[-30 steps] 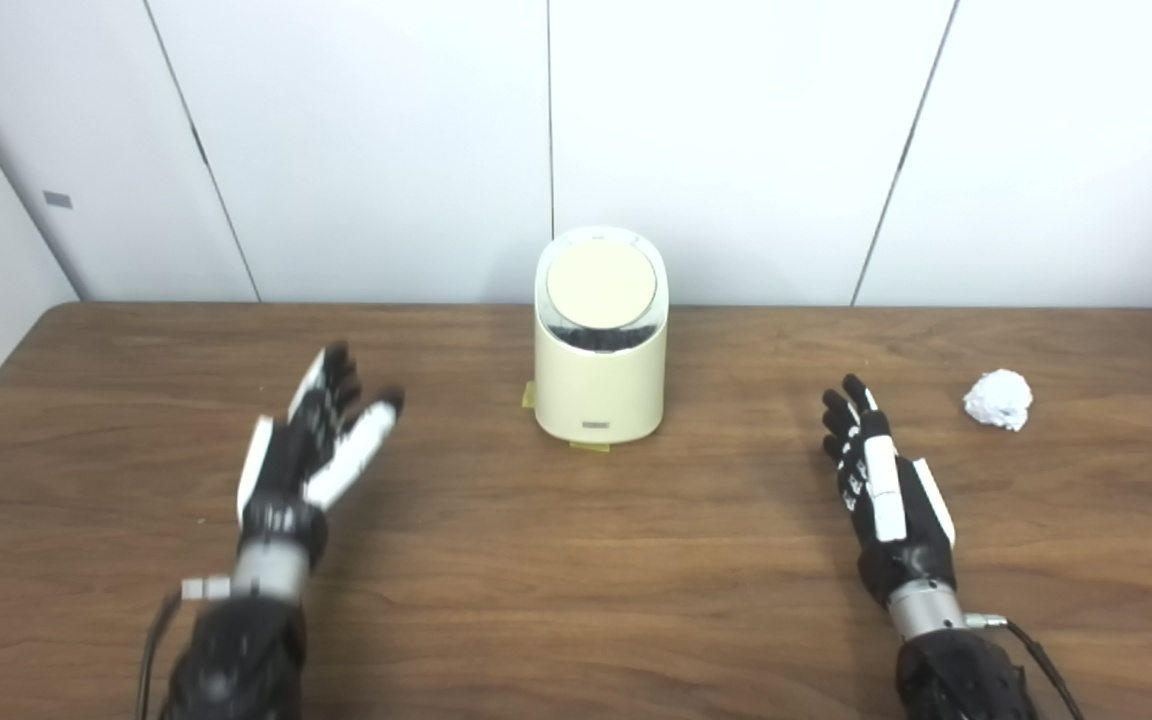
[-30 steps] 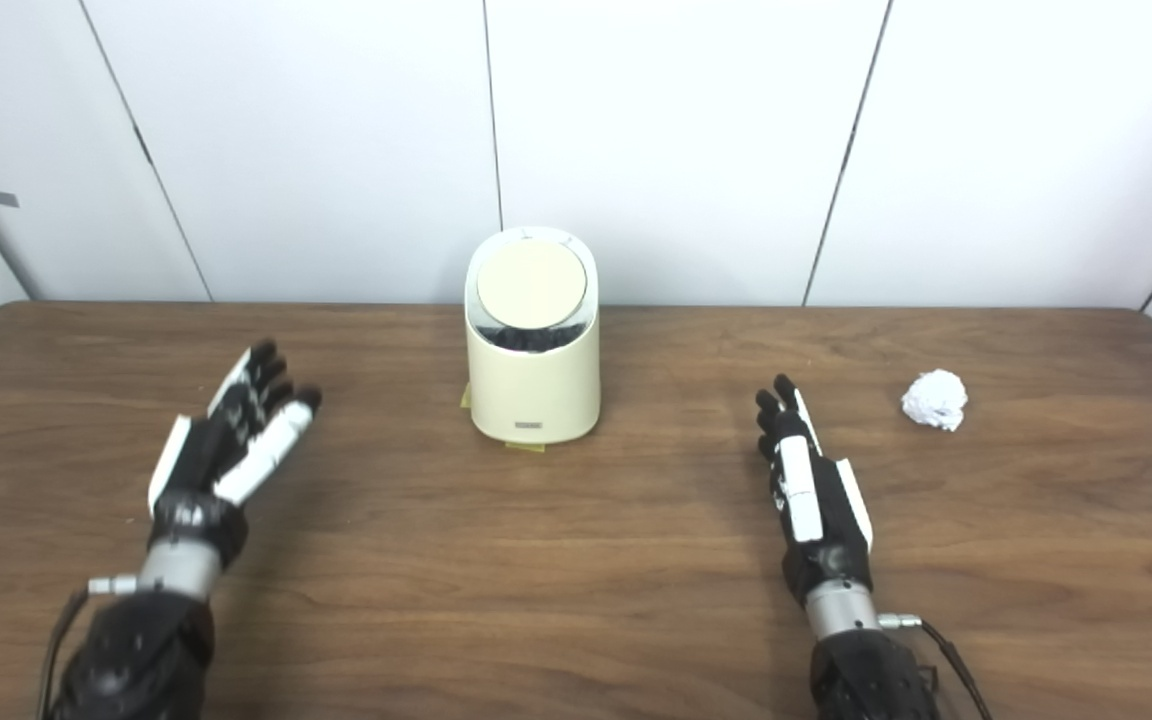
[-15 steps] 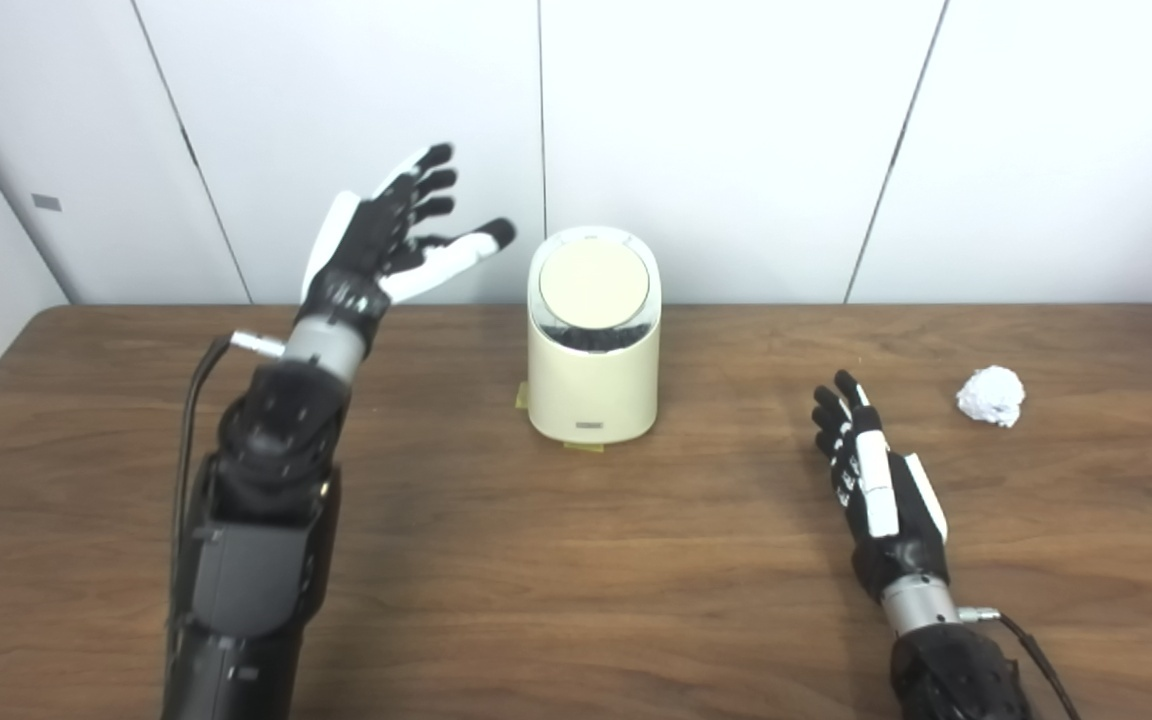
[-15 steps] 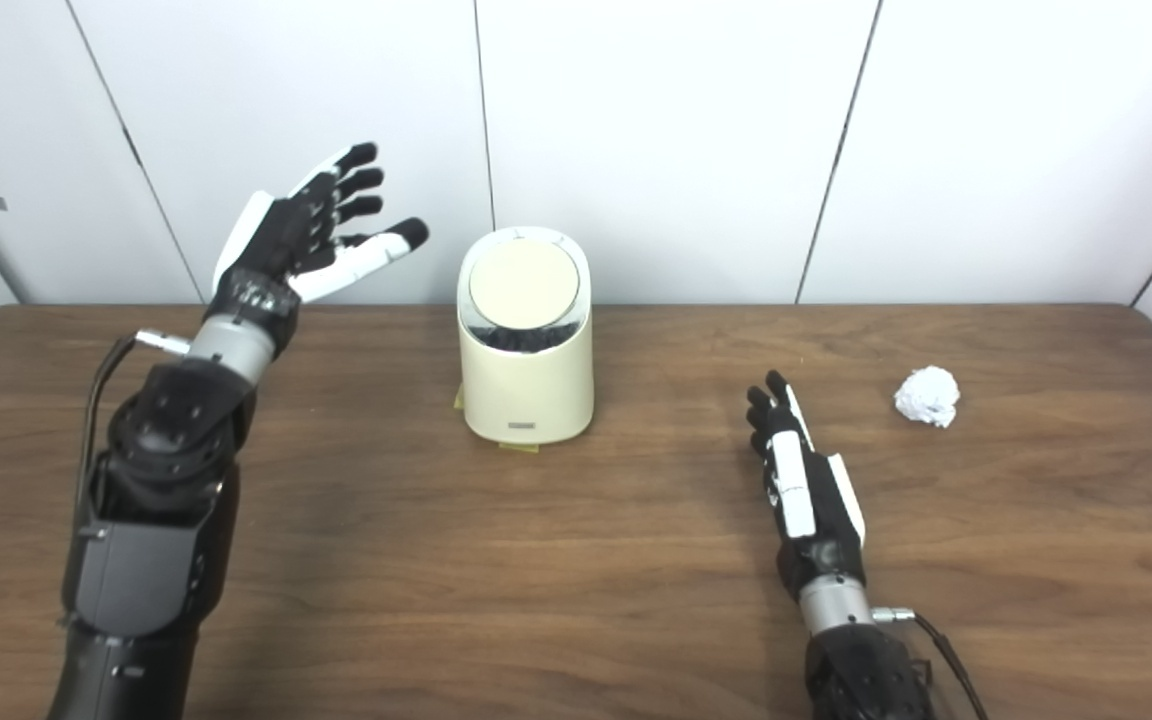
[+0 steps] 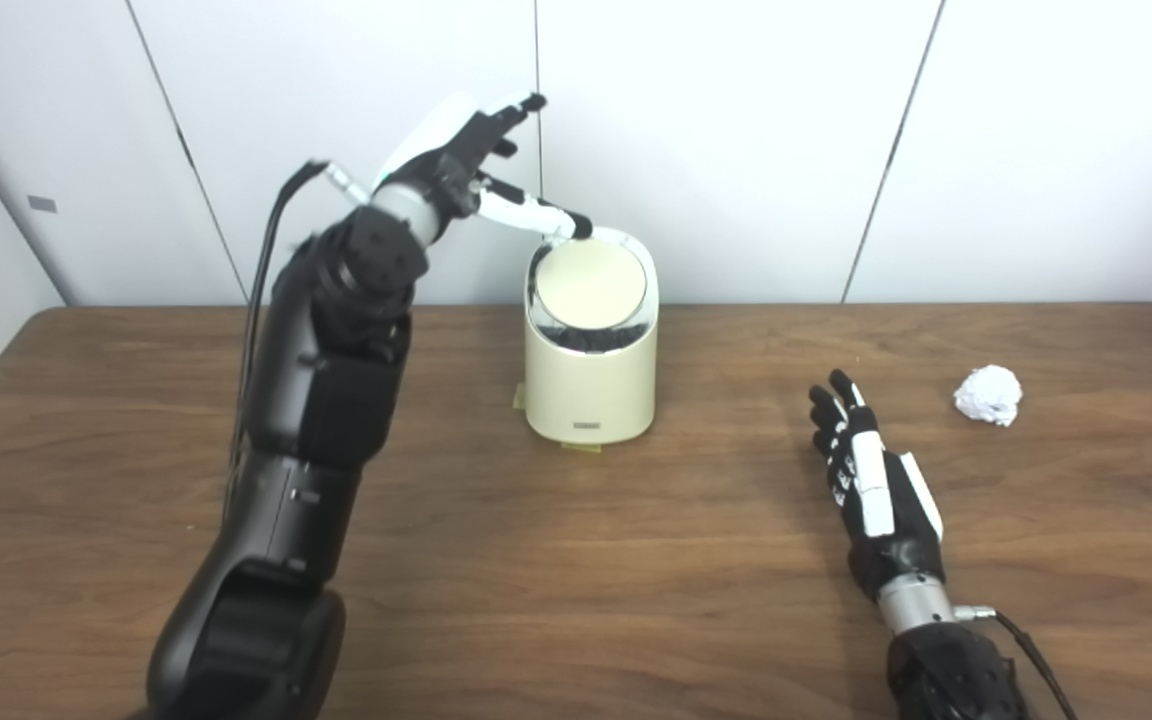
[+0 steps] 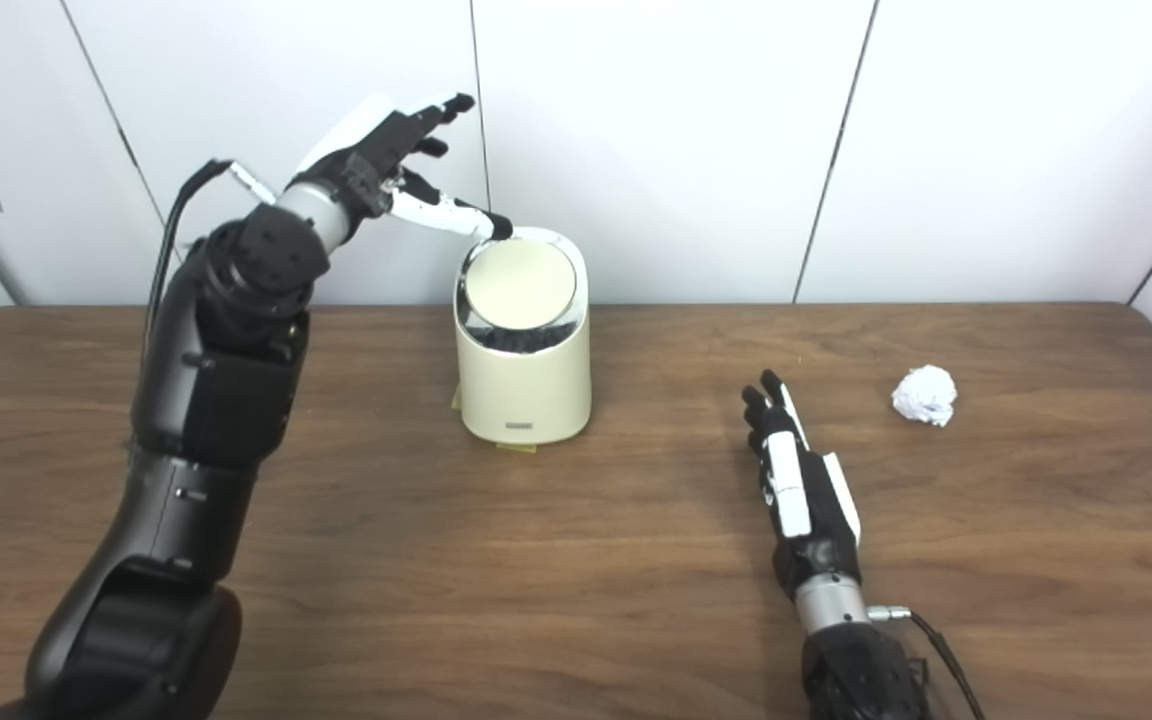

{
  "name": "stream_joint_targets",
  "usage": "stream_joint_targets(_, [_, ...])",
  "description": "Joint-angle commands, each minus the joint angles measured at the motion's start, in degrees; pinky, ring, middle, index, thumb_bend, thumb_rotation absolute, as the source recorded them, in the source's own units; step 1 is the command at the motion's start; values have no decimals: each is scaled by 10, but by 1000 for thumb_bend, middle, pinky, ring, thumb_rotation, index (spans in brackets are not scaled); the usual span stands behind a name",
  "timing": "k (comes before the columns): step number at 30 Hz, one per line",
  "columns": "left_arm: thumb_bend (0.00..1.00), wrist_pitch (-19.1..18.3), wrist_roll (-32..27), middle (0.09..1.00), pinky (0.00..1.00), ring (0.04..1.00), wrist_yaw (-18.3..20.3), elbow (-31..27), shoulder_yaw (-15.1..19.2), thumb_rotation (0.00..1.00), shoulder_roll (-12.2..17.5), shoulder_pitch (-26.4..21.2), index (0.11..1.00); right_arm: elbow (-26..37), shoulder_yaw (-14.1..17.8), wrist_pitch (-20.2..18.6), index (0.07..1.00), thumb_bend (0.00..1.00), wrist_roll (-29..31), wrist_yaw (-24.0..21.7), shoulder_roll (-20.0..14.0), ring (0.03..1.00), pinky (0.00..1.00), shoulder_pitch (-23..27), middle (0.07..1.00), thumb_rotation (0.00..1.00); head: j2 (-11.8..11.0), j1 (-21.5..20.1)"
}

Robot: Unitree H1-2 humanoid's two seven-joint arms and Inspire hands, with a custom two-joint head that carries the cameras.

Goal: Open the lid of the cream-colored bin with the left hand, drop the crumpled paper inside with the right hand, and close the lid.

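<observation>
Since half a second earlier, the left hand (image 5: 466, 165) had swung over from beside the cream-colored bin (image 5: 591, 345) to its upper back edge. From the left eye, its fingers were spread and held nothing, the thumb tip at or just above the rim by the round lid (image 5: 589, 283), which lay shut.

From the right eye, the right hand (image 6: 798, 490) was held upright above the table (image 6: 576, 560), fingers extended and empty. The crumpled paper (image 6: 924, 395) lay apart from it, toward the table's right end.

Bin (image 5: 591, 345) mid-table (image 5: 556, 560), crumpled paper (image 5: 988, 394) well to its right.
</observation>
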State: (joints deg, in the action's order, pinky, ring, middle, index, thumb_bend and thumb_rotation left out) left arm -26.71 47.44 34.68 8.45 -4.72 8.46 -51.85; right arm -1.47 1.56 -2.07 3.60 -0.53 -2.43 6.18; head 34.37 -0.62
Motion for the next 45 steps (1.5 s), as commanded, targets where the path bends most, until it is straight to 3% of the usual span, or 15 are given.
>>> stream_joint_targets(1, [884, -2, 25, 1000, 711, 926, 0, 9, -16, 143, 14, -56, 1000, 6, -4, 9, 988, 648, 1, -7, 3, 974, 996, 6, 957, 1000, 1, -1])
stream_joint_targets(6, [918, 11, 62, 985, 667, 907, -19, 38, -103, 94, 49, -93, 974, 5, -5, 11, 993, 639, -1, -4, 5, 982, 999, 6, 962, 1000, 1, -2])
stream_joint_targets(8, [916, 12, 76, 993, 690, 922, -22, 41, -133, 77, 58, -103, 969, 5, -6, 12, 994, 638, -4, -3, 6, 980, 996, 5, 962, 1000, 1, -2])
stream_joint_targets(10, [927, 19, 91, 992, 779, 943, -27, 46, -159, 73, 65, -112, 959, 7, -8, 10, 990, 637, -9, -2, 6, 973, 980, 4, 957, 1000, 1, -2])
stream_joint_targets(15, [939, 26, 103, 982, 827, 934, -40, 51, -192, 61, 70, -120, 946, 8, -13, 12, 993, 642, -19, 1, 7, 976, 982, 2, 960, 1000, 4, 0])
stream_joint_targets(19, [968, 65, 116, 961, 819, 928, -92, 68, -219, 63, 75, -110, 925, 13, -16, 10, 993, 636, -22, 2, 10, 978, 983, 1, 963, 1000, 7, -5])
stream_joint_targets(28, [960, 82, 104, 955, 895, 948, -124, 79, -225, 92, 69, -92, 929, 11, -23, 19, 1000, 595, -31, 0, 7, 983, 992, 1, 966, 1000, 8, -9])
stream_joint_targets(38, [959, 92, 88, 937, 790, 922, -138, 84, -223, 97, 59, -81, 922, 12, -31, 28, 1000, 579, -48, 1, 4, 983, 983, 2, 962, 1000, 15, -15])
stream_joint_targets(45, [944, 87, 83, 963, 892, 956, -130, 77, -222, 95, 57, -72, 935, 24, -32, 15, 1000, 592, -49, 1, 9, 985, 991, -1, 963, 1000, 19, -19])
